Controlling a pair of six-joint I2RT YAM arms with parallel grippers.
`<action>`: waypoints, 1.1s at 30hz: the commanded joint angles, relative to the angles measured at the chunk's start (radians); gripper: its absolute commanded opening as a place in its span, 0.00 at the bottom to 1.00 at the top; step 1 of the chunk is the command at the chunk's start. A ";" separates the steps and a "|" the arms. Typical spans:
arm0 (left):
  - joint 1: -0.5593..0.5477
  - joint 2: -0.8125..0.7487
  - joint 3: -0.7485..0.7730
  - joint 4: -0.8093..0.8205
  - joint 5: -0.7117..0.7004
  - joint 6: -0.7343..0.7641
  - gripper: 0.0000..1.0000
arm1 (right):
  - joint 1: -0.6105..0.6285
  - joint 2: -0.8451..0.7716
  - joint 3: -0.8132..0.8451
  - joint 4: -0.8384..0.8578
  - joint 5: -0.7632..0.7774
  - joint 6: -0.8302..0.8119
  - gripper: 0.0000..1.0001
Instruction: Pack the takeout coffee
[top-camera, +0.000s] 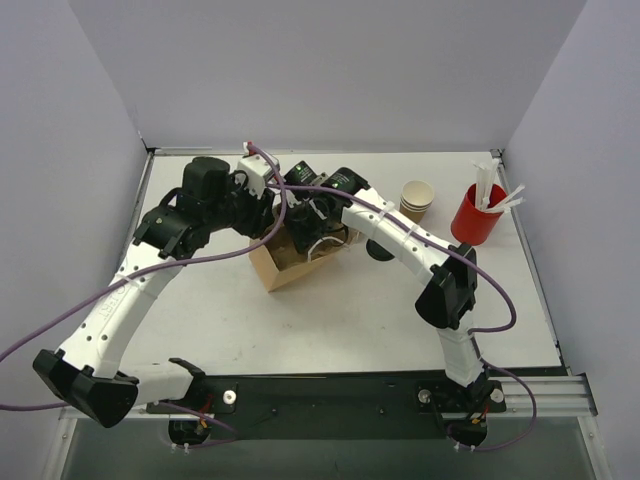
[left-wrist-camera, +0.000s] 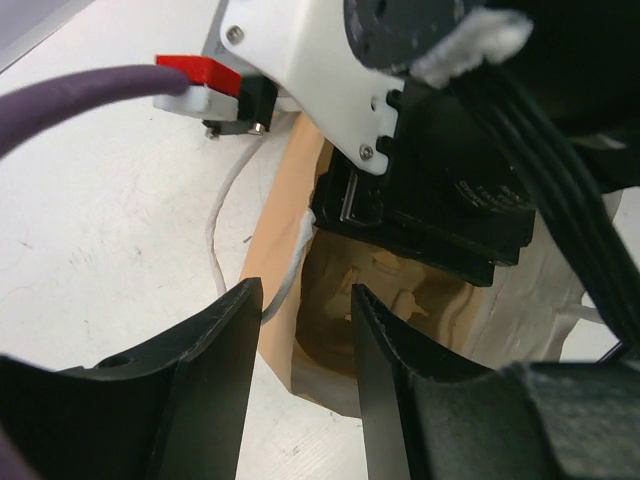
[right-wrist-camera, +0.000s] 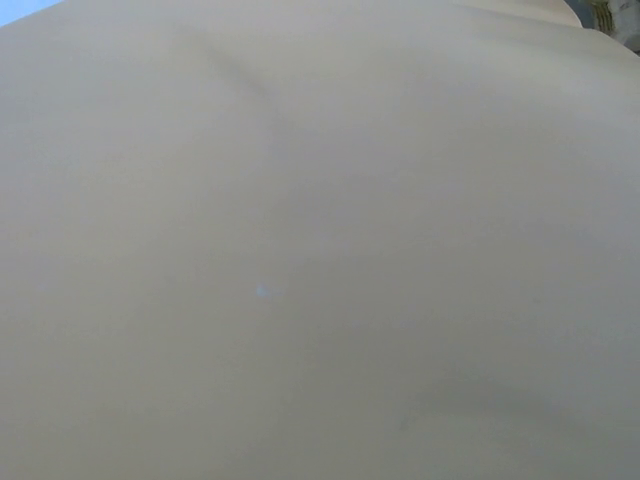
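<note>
Where both arms crowd over the brown paper bag (top-camera: 280, 268) on the bench (top-camera: 330, 330), most of its inside is hidden.
The right gripper (top-camera: 310, 232) reaches into the bag's mouth with its jaws out of sight, so I cannot tell whether they are open or holding anything. Its wrist view is almost filled with blank pale tan. The left gripper (left-wrist-camera: 305, 300) has its jaws apart, and the bag's rim and a white cord handle (left-wrist-camera: 215, 230) show in the gap, not clearly pinched. The only takeout coffee cup (top-camera: 417, 198) in view stands upright at the far right of the bench, just left of the red cup (top-camera: 472, 222) of white sticks (top-camera: 492, 190). It is kraft-tan with a cream inside and a rolled rim, and it appears to be stacked.
</note>
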 joint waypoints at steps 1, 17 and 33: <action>-0.002 -0.051 -0.072 0.057 0.049 0.009 0.51 | 0.003 0.005 0.018 -0.006 -0.043 0.015 0.19; 0.001 -0.035 -0.080 0.086 -0.006 -0.014 0.36 | -0.032 -0.020 -0.019 0.044 -0.064 0.078 0.19; 0.001 -0.058 -0.102 0.086 -0.110 -0.032 0.36 | -0.081 -0.037 -0.070 0.109 -0.156 0.159 0.19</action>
